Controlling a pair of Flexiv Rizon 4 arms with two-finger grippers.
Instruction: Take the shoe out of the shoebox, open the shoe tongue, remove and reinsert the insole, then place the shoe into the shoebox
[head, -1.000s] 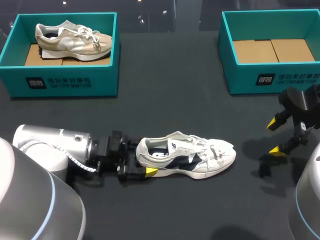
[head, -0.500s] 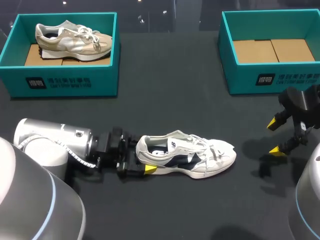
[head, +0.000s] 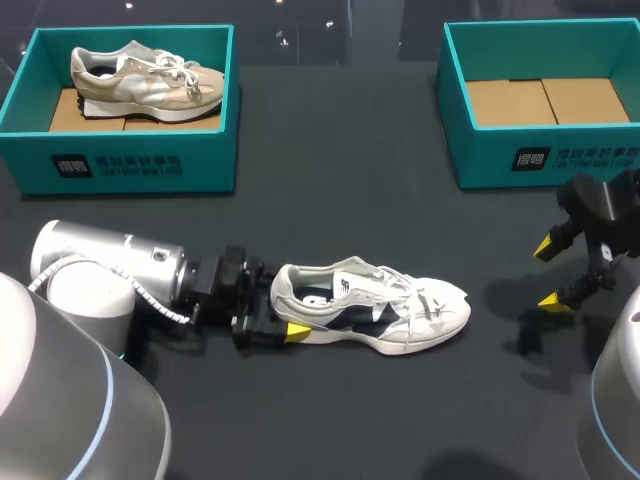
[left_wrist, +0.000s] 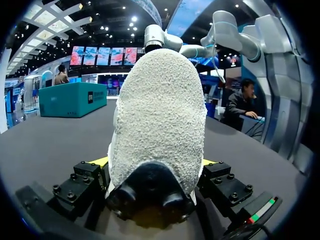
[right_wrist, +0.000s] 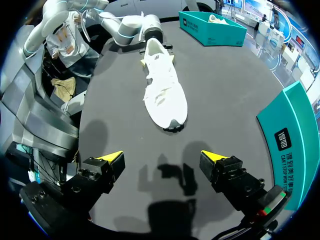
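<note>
Shoe (head: 380, 318), white and navy, lies on the black table (head: 330, 200) toward six o'clock, heel to nine, toe to three. My left gripper (head: 285, 316) is clamped on the heel, a finger on each side. Since a second ago the heel has edged toward twelve. My right gripper (head: 548, 272) has stayed at three o'clock, spread wide, holding nothing. One teal box (head: 480, 162) sits at one o'clock. A second box (head: 200, 165) at eleven holds a beige shoe (head: 145, 80).

white-and-navy shoe (head: 375, 310) sits upright, toe pointing right, well apart from the empty teal shoebox (head: 480, 160).
</note>
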